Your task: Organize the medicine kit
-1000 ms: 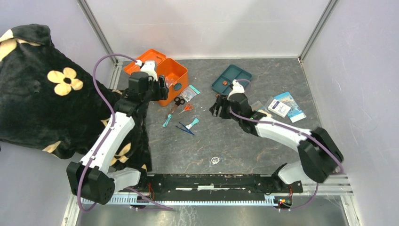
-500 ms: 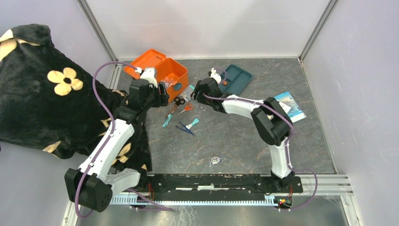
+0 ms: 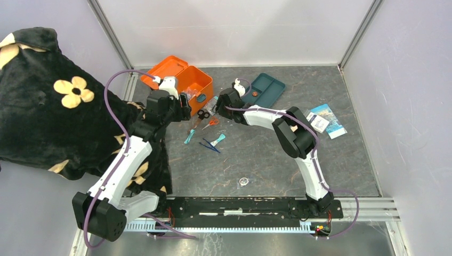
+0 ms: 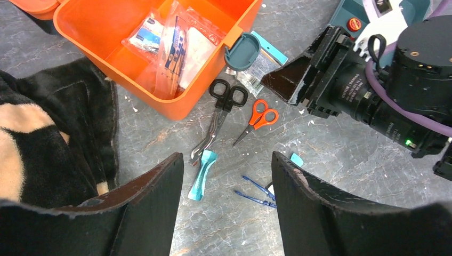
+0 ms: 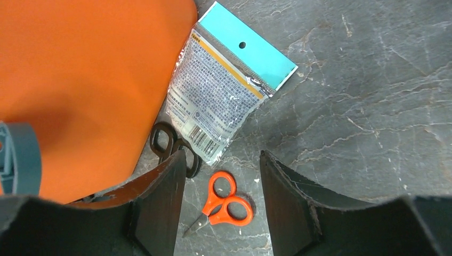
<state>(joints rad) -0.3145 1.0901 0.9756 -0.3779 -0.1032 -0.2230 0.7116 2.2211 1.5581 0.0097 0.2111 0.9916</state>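
Two scissors (image 4: 218, 120) (image 4: 257, 118), one medicine kit (image 4: 176, 106), one teal tray (image 3: 272, 85), one tweezers (image 4: 257, 192).

The orange box (image 4: 176, 104) is open to reach from above, with only packets on its floor. Its front is crowded: black scissors (image 4: 221, 114), orange scissors (image 4: 258, 117) and a foil packet (image 5: 218, 96) lie close together, and the right gripper (image 5: 221, 157) hovers over them. A black blanket (image 4: 53, 133) lies just beside the box's left wall. The bench (image 3: 266, 154) nearer the arm bases is mostly bare.
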